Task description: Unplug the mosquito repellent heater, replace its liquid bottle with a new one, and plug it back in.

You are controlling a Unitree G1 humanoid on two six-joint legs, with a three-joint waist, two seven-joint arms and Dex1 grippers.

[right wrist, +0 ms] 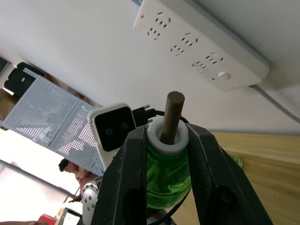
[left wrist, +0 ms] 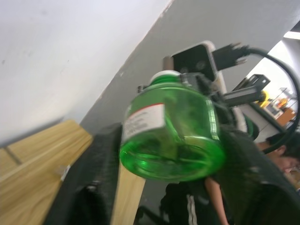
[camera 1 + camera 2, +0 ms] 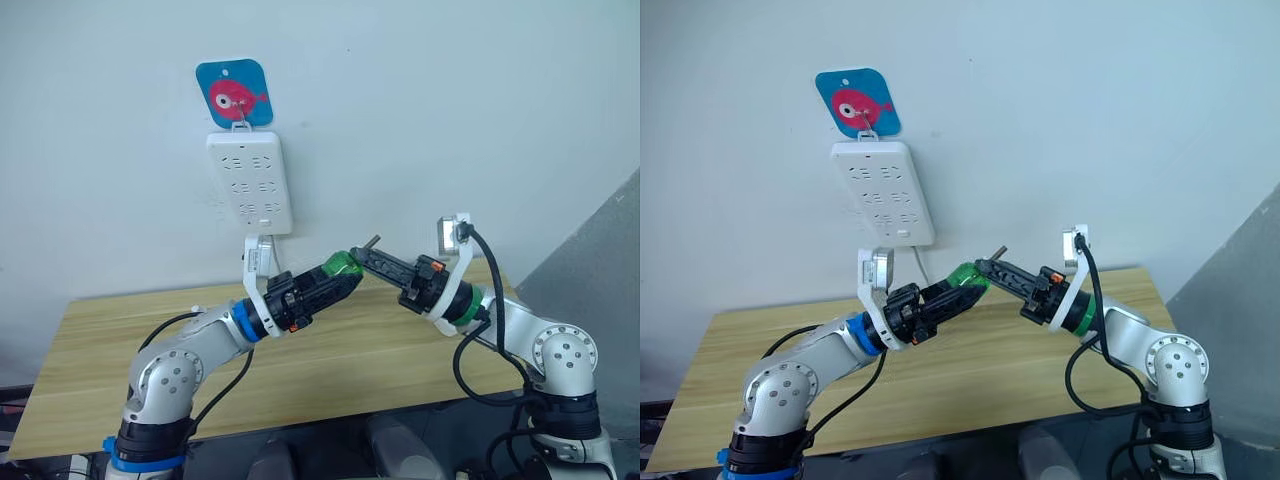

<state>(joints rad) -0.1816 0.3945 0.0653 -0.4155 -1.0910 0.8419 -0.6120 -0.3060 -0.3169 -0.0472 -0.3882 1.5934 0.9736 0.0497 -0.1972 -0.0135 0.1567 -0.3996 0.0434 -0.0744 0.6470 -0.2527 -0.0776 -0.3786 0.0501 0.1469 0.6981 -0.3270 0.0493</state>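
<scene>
A white power strip (image 3: 250,181) hangs upright on the pale wall ahead of me, its rows of sockets facing out. It hangs from a blue square hook plate (image 3: 234,93) with a pink fish printed on it, fixed to the wall just above it. A white cable (image 3: 923,266) leaves the strip's lower end and drops toward the table. The wooden table (image 3: 100,350) below has a light grain and stands against the wall. At the right, a grey panel (image 3: 600,270) rises at a slant beside the table. Off to one side stands a white perforated board (image 1: 42,112).
</scene>
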